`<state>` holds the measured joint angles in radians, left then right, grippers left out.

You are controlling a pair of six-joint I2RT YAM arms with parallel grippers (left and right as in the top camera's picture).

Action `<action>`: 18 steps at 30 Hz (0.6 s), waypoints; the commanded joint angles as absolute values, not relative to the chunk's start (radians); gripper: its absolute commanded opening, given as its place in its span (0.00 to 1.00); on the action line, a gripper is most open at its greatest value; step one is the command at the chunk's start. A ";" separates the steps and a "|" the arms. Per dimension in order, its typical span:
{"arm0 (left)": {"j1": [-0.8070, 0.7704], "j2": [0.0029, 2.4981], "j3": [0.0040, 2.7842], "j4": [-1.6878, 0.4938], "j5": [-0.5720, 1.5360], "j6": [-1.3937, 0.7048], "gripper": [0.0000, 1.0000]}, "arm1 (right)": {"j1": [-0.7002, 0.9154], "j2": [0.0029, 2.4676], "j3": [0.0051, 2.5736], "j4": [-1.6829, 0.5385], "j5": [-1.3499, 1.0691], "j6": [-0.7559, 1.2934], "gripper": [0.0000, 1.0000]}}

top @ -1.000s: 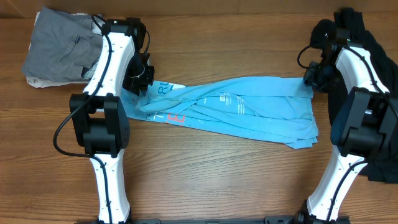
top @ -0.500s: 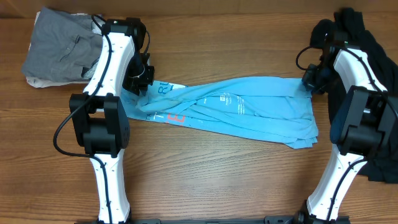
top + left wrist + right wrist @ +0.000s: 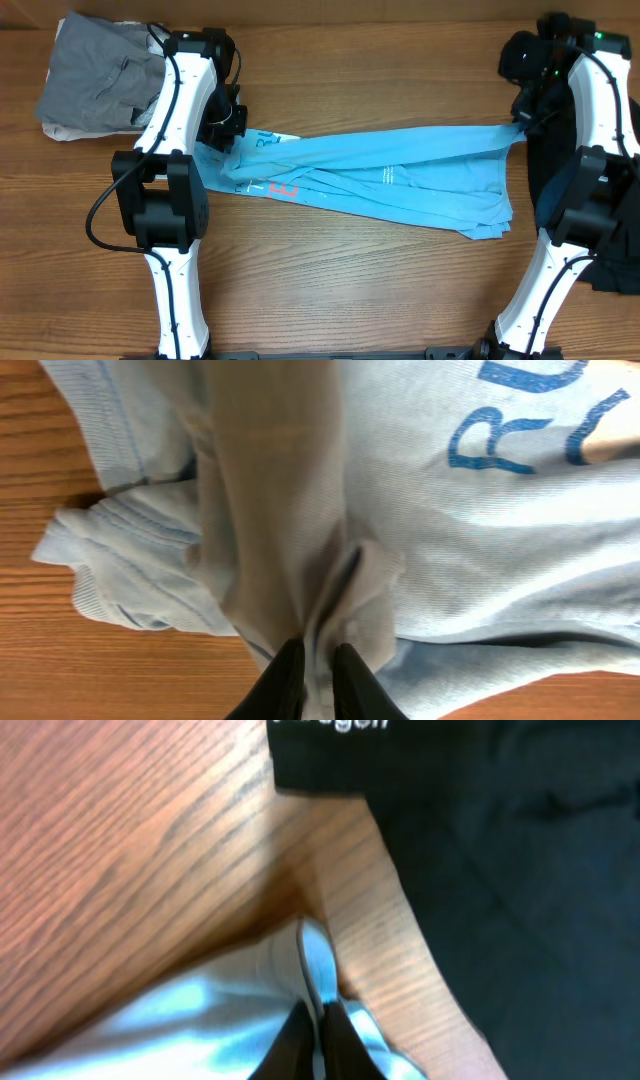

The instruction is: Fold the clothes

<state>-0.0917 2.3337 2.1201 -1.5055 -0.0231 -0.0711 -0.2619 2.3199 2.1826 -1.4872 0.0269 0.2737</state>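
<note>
Spreading looks the step in hand. Overhead: shirt lies on the table, taut between left gripper and right gripper. Left wrist: jaws clamped on bunched shirt. Right wrist: jaws pinching its edge. Next move calls for laying it flat.

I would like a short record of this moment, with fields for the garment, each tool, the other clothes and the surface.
garment: blue shirt, stretched lengthwise between the two arms, bunched and twisted, not yet folded
left tool: shut on a fold of the shirt's left end, near the blue lettering
right tool: shut on the shirt's right end, beside the black clothes
other clothes: grey pile at far left; black pile at far right
surface: wooden table
</note>
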 commanded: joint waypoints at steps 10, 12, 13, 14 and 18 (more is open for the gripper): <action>-0.038 2.298 2.116 -1.506 -0.062 -0.078 0.10 | -0.262 2.224 2.287 -1.694 -0.106 0.212 0.04; -0.037 2.298 2.116 -1.505 -0.062 -0.078 0.09 | -0.257 2.183 2.273 -1.694 -0.096 0.213 0.04; -0.037 2.298 2.116 -1.505 -0.062 -0.078 0.09 | -0.255 2.150 2.259 -1.694 -0.078 0.215 0.04; -0.037 2.298 2.116 -1.505 -0.062 -0.078 0.09 | -0.255 2.121 2.241 -1.694 -0.071 0.217 0.04; -0.037 2.298 2.116 -1.497 -0.056 -0.079 0.09 | -0.253 2.018 2.137 -1.689 -0.050 0.213 0.04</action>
<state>-0.0368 2.3337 2.1197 -1.5024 -0.0532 -0.0715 -0.2592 2.1288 2.1990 -1.6947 -0.0711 0.2241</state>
